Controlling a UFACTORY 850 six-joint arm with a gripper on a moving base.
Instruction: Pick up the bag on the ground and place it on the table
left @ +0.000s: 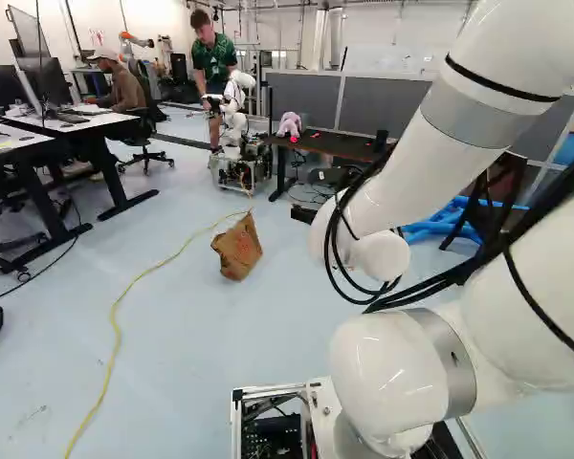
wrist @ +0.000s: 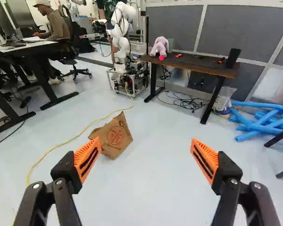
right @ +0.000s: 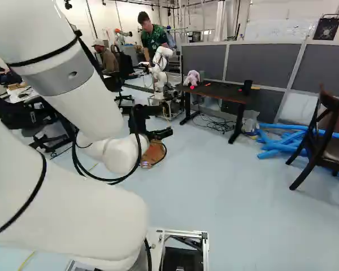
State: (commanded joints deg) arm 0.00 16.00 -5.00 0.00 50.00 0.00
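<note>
While sighting past the black claw (right: 167,121), note a wide spread between its two orange pads and nothing caught there. Find the brown paper bag (wrist: 115,136) on the pale floor (wrist: 151,183), ahead of the claw and off toward one finger, well apart from the pads. Note its tilted stance and red print on the face. In the right base view, see it only in part, behind the claw and arm. Trace a yellow cord (wrist: 66,140) along the floor, past the bag, toward another robot (wrist: 122,33). Farther ahead, beside that robot, mark the dark-topped surface (wrist: 203,64), set in front of grey partitions (wrist: 174,26). On top, log a pink plush toy (wrist: 159,45) at the end by the robot, small red items, and a black upright object (wrist: 233,57) at the other end. Beneath, find tangled cables (wrist: 181,101); near the far legs, blue tubes (wrist: 259,123). At the right of the right base view, record a dark chair (right: 336,151).
</note>
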